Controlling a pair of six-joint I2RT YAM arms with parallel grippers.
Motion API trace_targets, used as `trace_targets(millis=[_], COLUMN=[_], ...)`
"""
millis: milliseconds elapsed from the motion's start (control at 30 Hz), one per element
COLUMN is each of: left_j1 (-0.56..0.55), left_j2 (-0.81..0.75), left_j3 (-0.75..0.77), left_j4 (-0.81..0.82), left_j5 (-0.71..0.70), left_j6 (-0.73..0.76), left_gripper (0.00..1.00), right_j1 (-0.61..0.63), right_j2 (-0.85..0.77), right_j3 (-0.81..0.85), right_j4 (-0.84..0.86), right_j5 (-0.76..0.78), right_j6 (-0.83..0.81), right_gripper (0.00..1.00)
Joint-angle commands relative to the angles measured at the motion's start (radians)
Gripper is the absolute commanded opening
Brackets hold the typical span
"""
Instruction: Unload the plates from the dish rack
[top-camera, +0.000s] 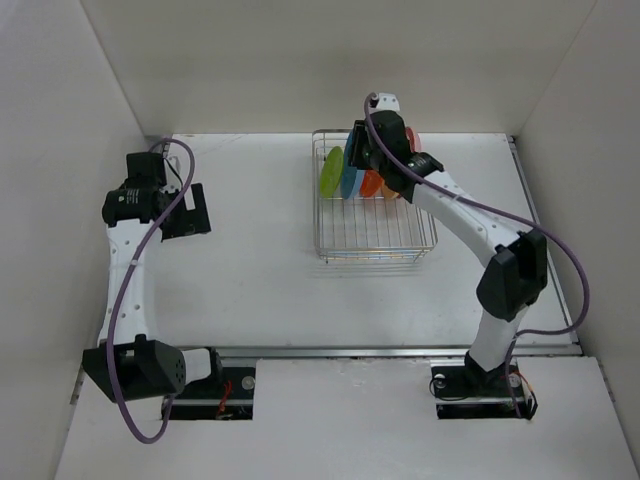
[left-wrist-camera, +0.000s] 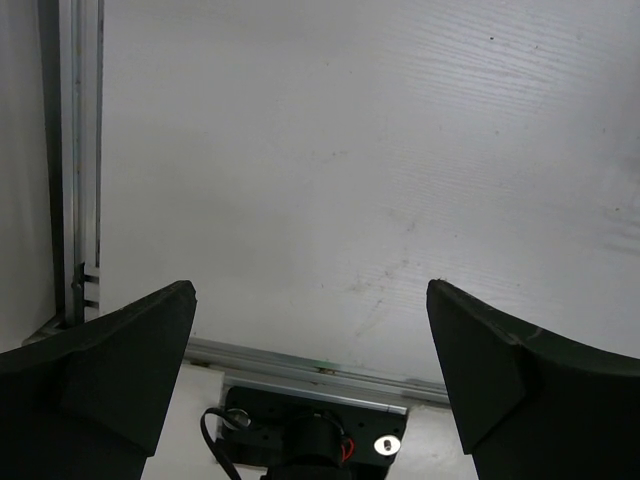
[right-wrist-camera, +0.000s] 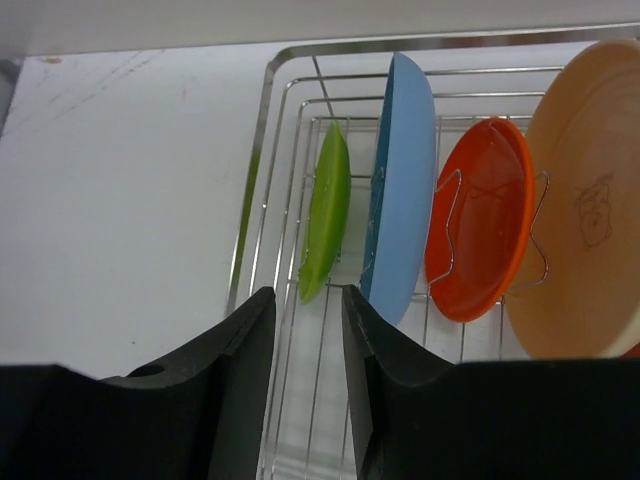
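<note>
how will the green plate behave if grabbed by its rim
Probably stiff: the green plate holds its shape standing on edge in the rack. Its glossy surface looks slippery, so a rim pinch may slide. Round, it could roll if released on edge.

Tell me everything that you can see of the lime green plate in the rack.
The lime green plate is small, round, shallow and glossy, perhaps plastic. It stands on edge, nearly upright, in the dish rack, leftmost of the row in the top view. Its lower rim sits among the wires. The larger blue plate stands beside it; contact between them is unclear. The right claw hovers over the blue plate, not gripping the green one.
</note>
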Motion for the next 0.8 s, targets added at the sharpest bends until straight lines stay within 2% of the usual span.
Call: trace_targets(millis=[0,67,233,500,533,567,633,767], left_j1=[0.008,0.008,0.008,0.008,0.008,0.008,0.008,0.008], left_j2=[0.026,0.035,0.046,0.056,0.065,0.065,0.065,0.065], left_j3=[-0.015,-0.015,-0.024,-0.024,-0.024,-0.024,-0.024,-0.024], left_j4=[0.006,0.016,0.016,0.016,0.016,0.016,0.016,0.016], left_j5=[0.008,0.008,0.019,0.019,0.019,0.019,0.019,0.019], left_j6=[0.018,0.018,0.018,0.018,0.018,0.018,0.018,0.018], left_gripper=[1.0,1.0,1.0,1.0,1.0,1.0,1.0,1.0], right_j1=[0.02,0.032,0.032,0.032,0.032,0.032,0.041,0.041], right_j2=[0.023,0.047,0.157,0.388,0.408,0.408,0.435,0.478], right_j3=[0.062,0.062,0.123,0.379,0.379,0.379,0.379,0.389], right_j4=[0.064,0.113,0.091,-0.124,-0.135,-0.135,-0.135,-0.144], right_j5=[0.034,0.017,0.018,0.193,0.206,0.218,0.239,0.23], right_j6=[0.012,-0.011,-0.02,0.069,0.084,0.093,0.107,0.107], right_gripper=[0.38,0.38,0.37,0.36,0.37,0.46,0.55,0.57])
